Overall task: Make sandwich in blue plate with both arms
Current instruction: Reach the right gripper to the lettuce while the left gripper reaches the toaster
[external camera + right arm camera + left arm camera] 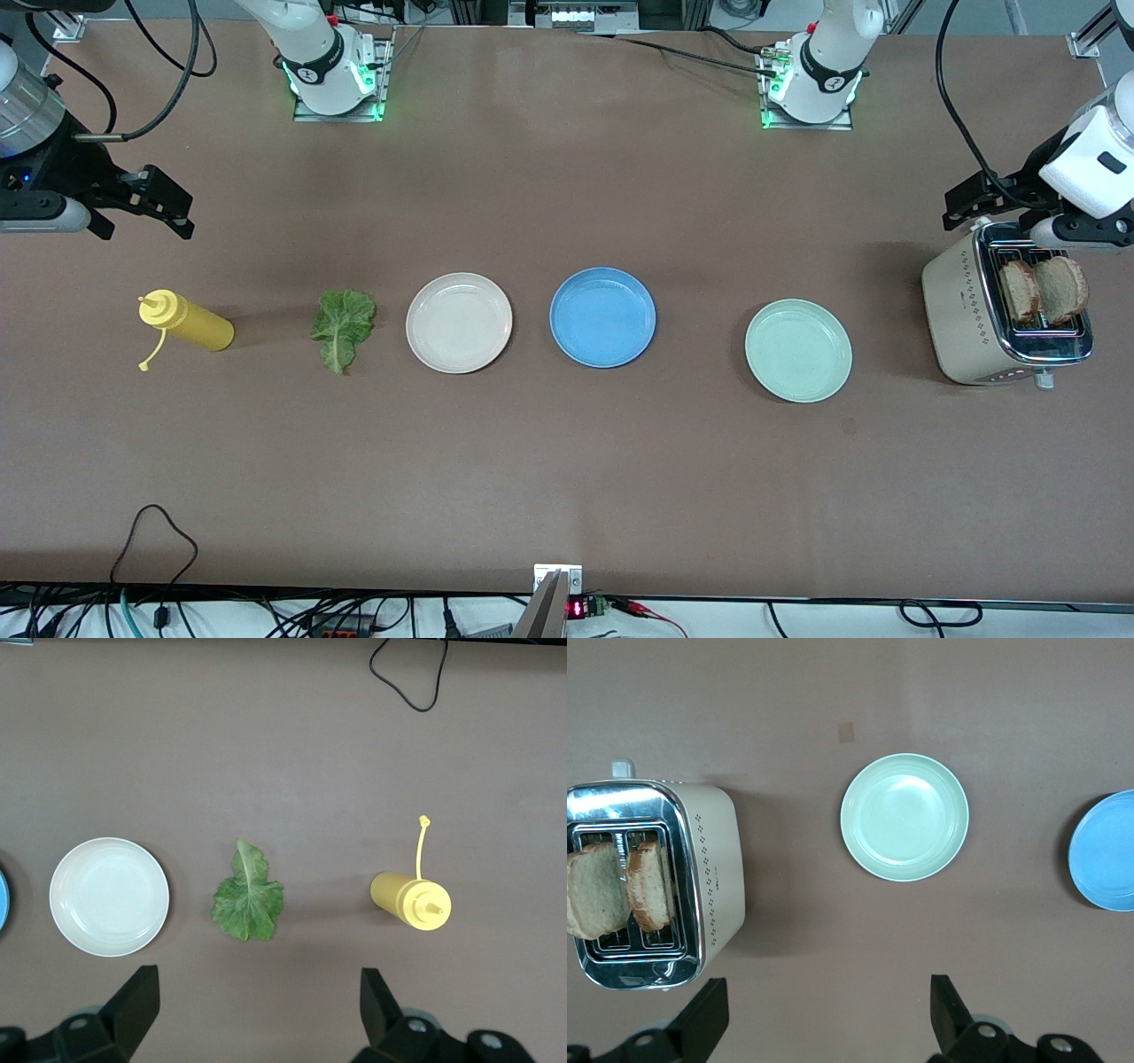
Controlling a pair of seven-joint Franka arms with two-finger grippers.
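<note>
Front view, with clock directions read on the table from the blue plate [602, 317]. That plate sits mid-table and is empty. A cream plate [459, 322] lies at its 9 o'clock, and the lettuce leaf [343, 328] and a yellow squeeze bottle [190, 323] lie further out on the same line. A mint plate [798, 350] lies at about 4 o'clock. A toaster [961, 319] stands at 3 o'clock, at the left arm's end of the table, with two bread slices [1041, 288] standing up in its slots. The left gripper [974, 202] hangs over the toaster's edge. The right gripper [168, 204] hangs over bare table at the bottle's end.

Left wrist view: the left gripper [828, 1019] has its fingers spread wide and holds nothing. The toaster [713, 868] with the bread slices [620, 886], the mint plate [904, 815] and part of the blue plate [1107, 850] lie below it.

Right wrist view: the right gripper [257, 1010] is also spread and empty. Below it are the lettuce leaf [248, 904], the cream plate [109, 896] and the yellow squeeze bottle [407, 901].

Nothing of the sandwich is on the blue plate yet, so I judge this to be the opening step. The next move probably calls for the left gripper to come down over one slice, pinch its upper crust and lift it straight out of the slot. The right gripper is well placed to take the leaf.
</note>
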